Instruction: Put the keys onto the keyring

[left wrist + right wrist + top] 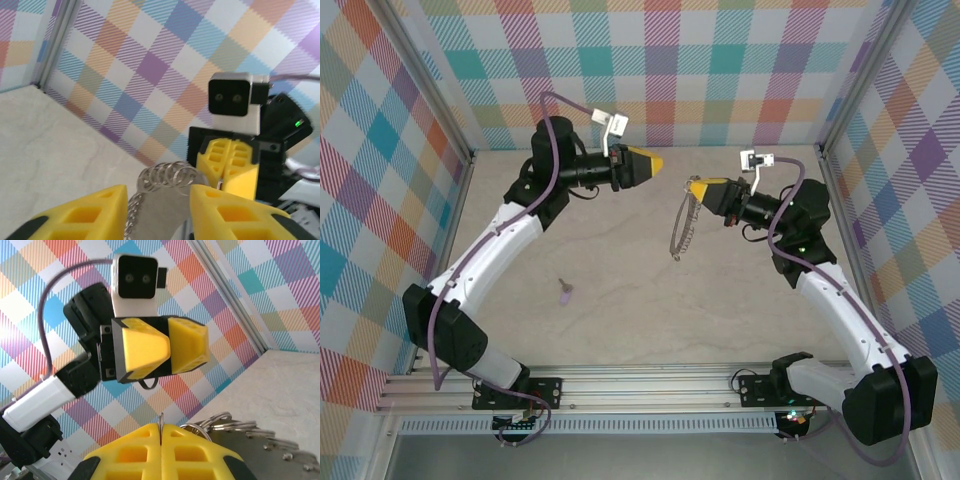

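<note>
The keyring (681,232), a flat grey plate with small silver rings along its edge, hangs from my right gripper (692,184) down toward the table. In the right wrist view that gripper (161,430) is shut on one thin ring of the plate, and more rings (235,426) trail off to its right. My left gripper (657,160) faces it a short way off, up and to the left. Its yellow fingers (95,212) stand apart, nothing gripped, with the plate's rings (170,176) just beyond them. The key (565,291), tiny with a lilac head, lies on the table well below the left arm.
Plaid walls (720,60) close in the beige table (620,320) at the back and both sides. An aluminium rail (650,385) carrying both arm bases runs along the near edge. Both grippers hover above the back middle of the table.
</note>
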